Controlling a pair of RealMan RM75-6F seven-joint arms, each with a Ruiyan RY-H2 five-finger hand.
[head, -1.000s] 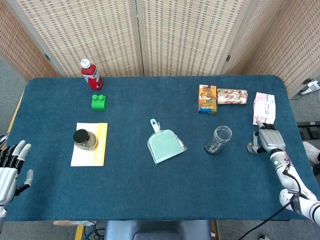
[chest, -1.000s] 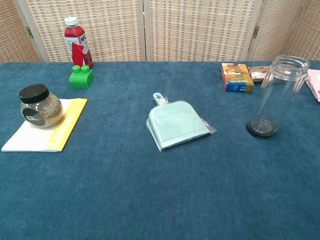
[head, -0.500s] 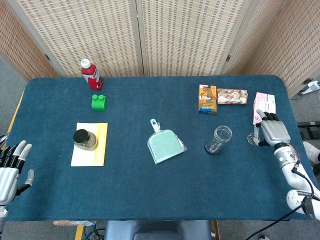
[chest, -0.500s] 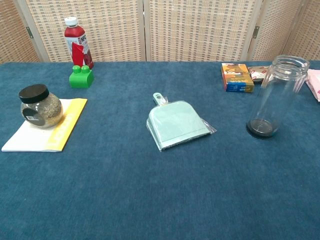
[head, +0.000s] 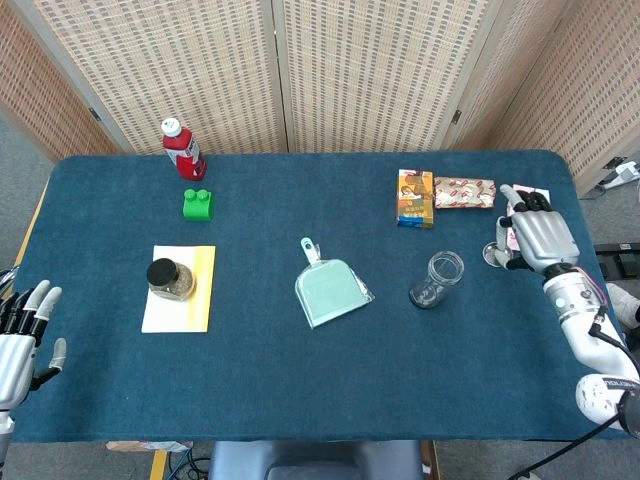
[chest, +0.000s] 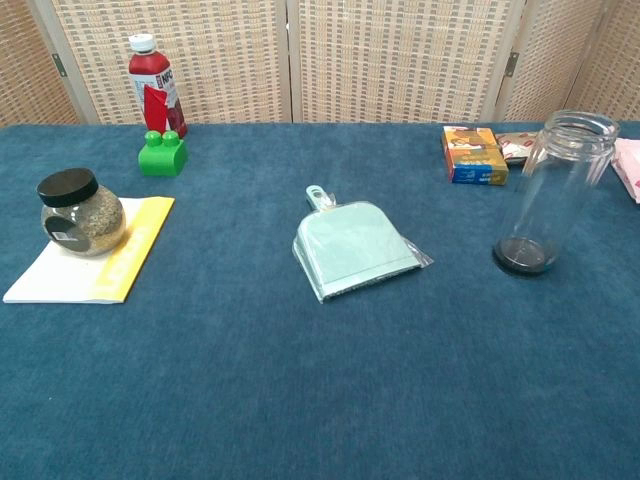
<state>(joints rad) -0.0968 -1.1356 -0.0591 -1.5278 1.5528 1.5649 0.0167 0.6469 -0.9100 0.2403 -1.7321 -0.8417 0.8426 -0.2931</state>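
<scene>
Lid (head: 493, 256) pinched at the edge by right hand (head: 540, 240) near desk (head: 300, 400) right edge; risks slipping free or toppling nearby glass jar (head: 437, 278).

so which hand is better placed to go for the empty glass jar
Right. The right hand hovers over the table's right side, next to the pink packet, with the glass jar close by on its inner side. The left hand sits off the table's left edge, far from the jar.
</scene>
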